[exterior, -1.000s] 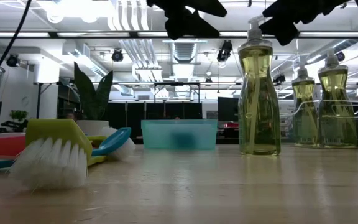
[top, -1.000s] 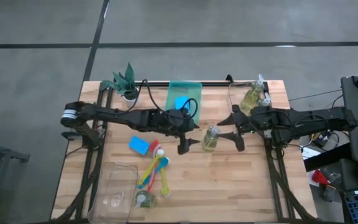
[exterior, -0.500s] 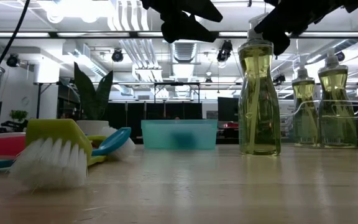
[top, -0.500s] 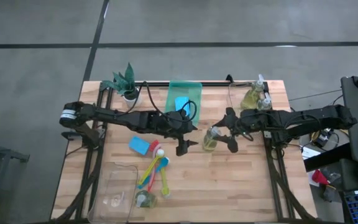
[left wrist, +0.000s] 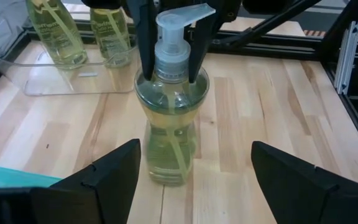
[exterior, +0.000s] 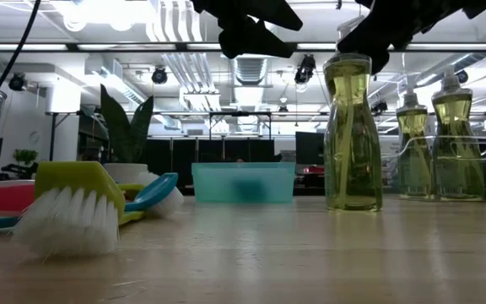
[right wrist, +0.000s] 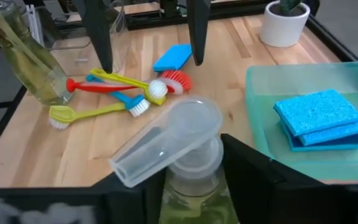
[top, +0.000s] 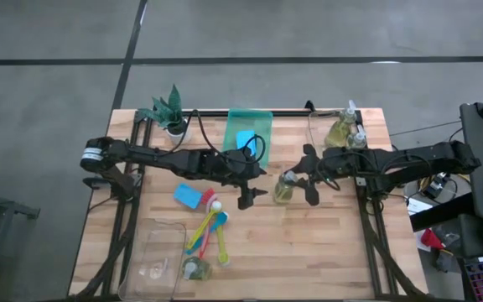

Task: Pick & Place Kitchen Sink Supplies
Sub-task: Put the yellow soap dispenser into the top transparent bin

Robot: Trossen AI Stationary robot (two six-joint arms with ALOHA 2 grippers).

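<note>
A clear bottle of yellowish soap [top: 284, 188] stands upright on the table's middle; it also shows in the low view [exterior: 353, 135] and the left wrist view [left wrist: 169, 124]. My right gripper [top: 307, 176] is closing and comes level from the table's right. Its fingers [left wrist: 199, 43] stand on either side of the pump neck [left wrist: 171, 59], and the pump head [right wrist: 166, 146] lies between them. I see no touch. My left gripper [top: 251, 190] hangs open just left of the bottle, above the table [left wrist: 196, 149].
A green tray [top: 248, 126] at the far edge holds blue sponges [right wrist: 321, 118]. Another blue sponge [top: 188, 197] and several coloured brushes [top: 209, 231] lie left of centre. A clear tray [top: 153, 258] and a bottle [top: 195, 268] sit near-left. More bottles [top: 345, 128] stand far right; a potted plant [top: 168, 109] far left.
My right gripper has moved toward the table's left and a little down, closing, until its fingers flank the standing bottle's pump. The bottle has stayed in place.
</note>
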